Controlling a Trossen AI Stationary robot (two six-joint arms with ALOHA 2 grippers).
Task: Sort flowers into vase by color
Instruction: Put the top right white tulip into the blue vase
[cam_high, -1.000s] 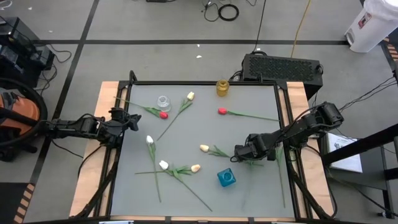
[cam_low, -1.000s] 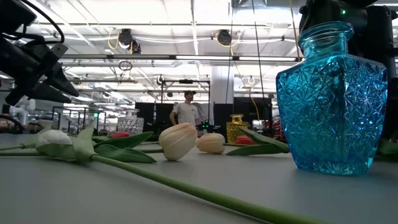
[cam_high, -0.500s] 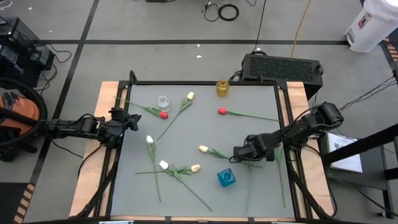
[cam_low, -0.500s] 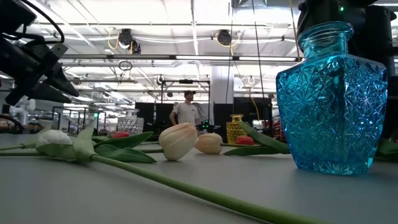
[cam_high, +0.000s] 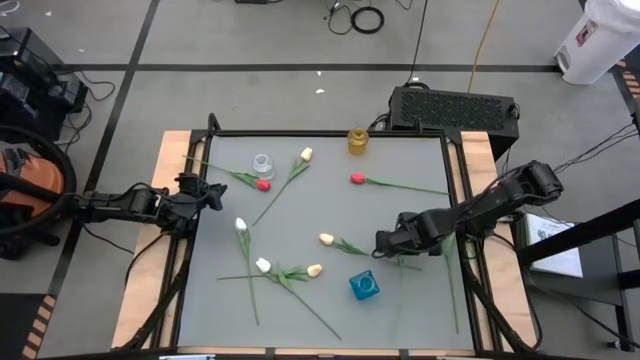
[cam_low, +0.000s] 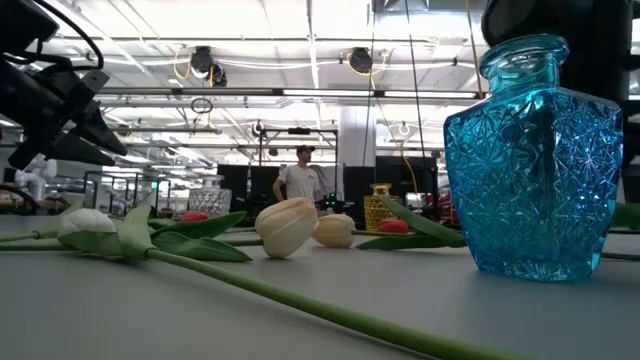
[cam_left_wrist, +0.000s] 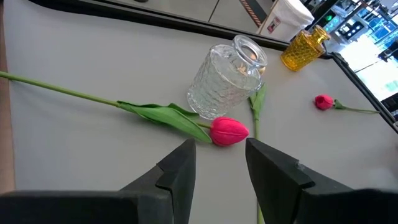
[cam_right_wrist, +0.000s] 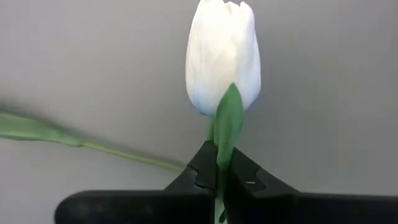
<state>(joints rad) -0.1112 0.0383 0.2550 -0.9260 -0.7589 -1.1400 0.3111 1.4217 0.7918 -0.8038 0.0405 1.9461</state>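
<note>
Right gripper (cam_high: 381, 243) clenches a white tulip's stem (cam_right_wrist: 219, 186), head (cam_right_wrist: 222, 56) pointing straight ahead of the fingers; left gripper (cam_left_wrist: 216, 163) waits, released, well apart.

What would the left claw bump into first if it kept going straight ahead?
Probably the red tulip head, lying just ahead of the open left claw. The clear textured glass vase stands right behind it.
</note>
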